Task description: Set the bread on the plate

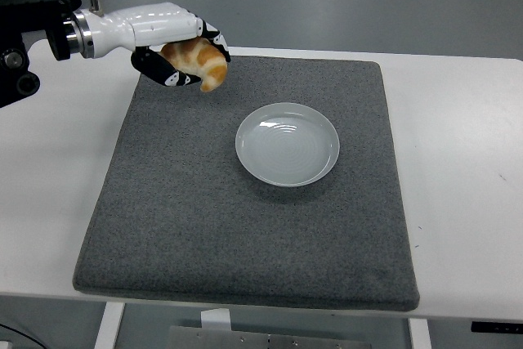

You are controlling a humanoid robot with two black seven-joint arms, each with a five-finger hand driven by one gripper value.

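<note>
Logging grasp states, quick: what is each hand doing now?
Left hand: shut on the bread, lifted.
Right hand: not in view.

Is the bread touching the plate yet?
Apart. In the head view the left hand grips the bread up and to the left of the plate, with bare gray mat showing between them.

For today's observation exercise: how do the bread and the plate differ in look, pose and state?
The bread is golden-brown and curved; the plate is white and round. The bread is gripped in the left hand, while the plate lies free on the grey mat. The bread sits left of the plate, not over it.
</note>
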